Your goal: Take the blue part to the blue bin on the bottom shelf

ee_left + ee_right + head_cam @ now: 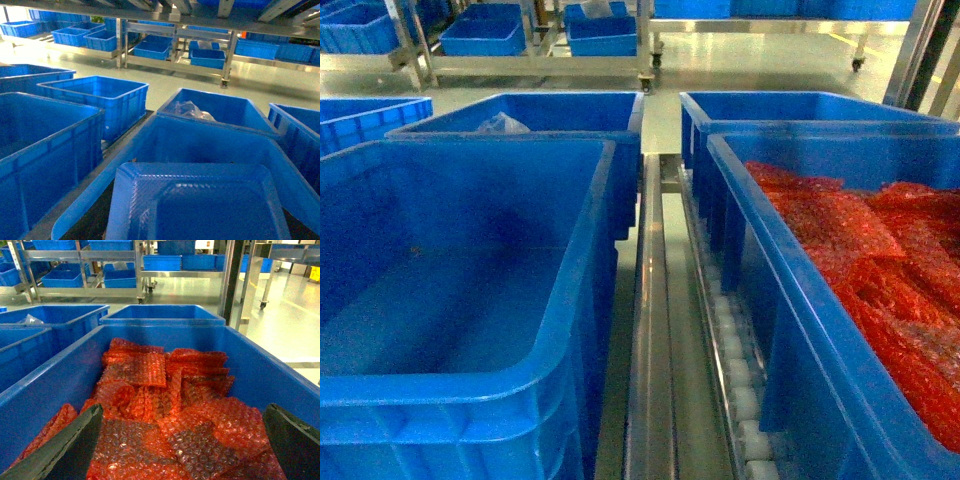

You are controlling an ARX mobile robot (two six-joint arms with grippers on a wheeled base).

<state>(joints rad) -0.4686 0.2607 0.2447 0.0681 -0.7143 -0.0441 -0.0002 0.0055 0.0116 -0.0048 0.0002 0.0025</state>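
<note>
**Right fingers spread over the red bags; blue part in the left wrist view**

You can see the blue part in the left wrist view, close up at the bottom, most likely between the left fingers. The right gripper [182, 450] hangs above the bin of red bags [280, 370], its two dark fingers [65, 450] wide apart at the lower corners of the right wrist view, with nothing between them but the bags below. The left gripper's fingers are partly apart, most likely stopped by the blue part.

In the head view the blue bin [570, 330] fills the near left; its smooth inside looks bare. Behind it stands another bin [620, 110] holding a clear plastic bag [500, 124]. On the right, the near bin is piled with red bubble-wrap bags [880, 260], and a further bin [720, 105] sits just behind it, its contents hidden.

Between the two rows runs a steel rail [650, 330] of the shelf, with a line of small white rollers [735, 360] just beside the right bin.

More blue bins sit on steel racks [535, 62] across the floor.
</note>
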